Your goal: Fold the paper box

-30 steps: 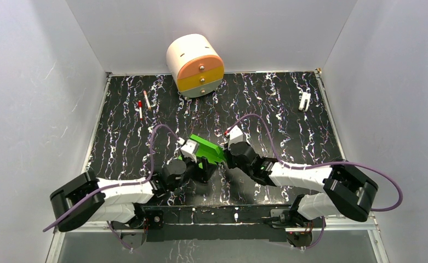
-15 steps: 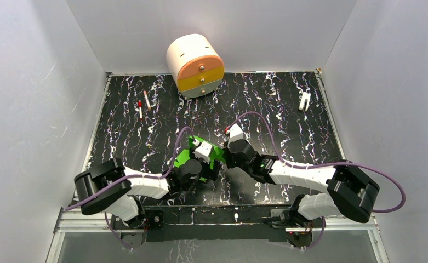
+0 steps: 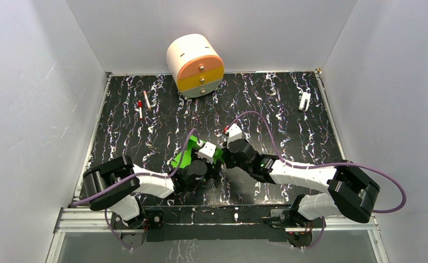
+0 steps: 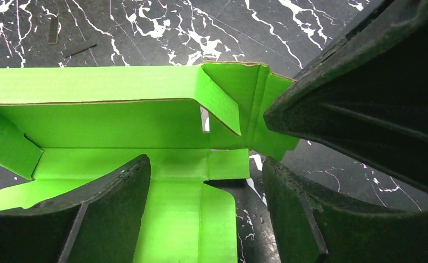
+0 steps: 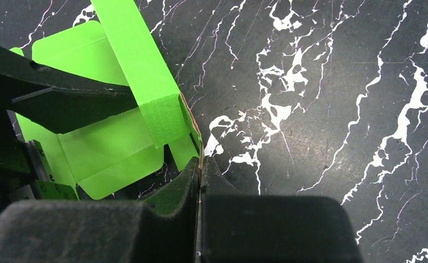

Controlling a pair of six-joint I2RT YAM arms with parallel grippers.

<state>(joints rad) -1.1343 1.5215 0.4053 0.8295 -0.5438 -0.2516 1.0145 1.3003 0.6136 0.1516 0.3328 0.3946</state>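
bright green paper box (image 4: 107, 120), blk table (image 3: 266, 104) w/ white marble veins, cream drawer unit (image 3: 185, 55) w/ orange & yellow fronts

Matt green card paper box (image 4: 118, 118), smooth black white-veined table (image 5: 321, 82)

A black bench (image 3: 266, 98) with white veins carries a cream drawer drum (image 3: 195, 64) at its far edge, with orange and yellow fronts. A pen (image 3: 140, 109) and a second pen (image 3: 147, 99) lie far left, near each other. A small white clip (image 3: 304, 101) lies far right.
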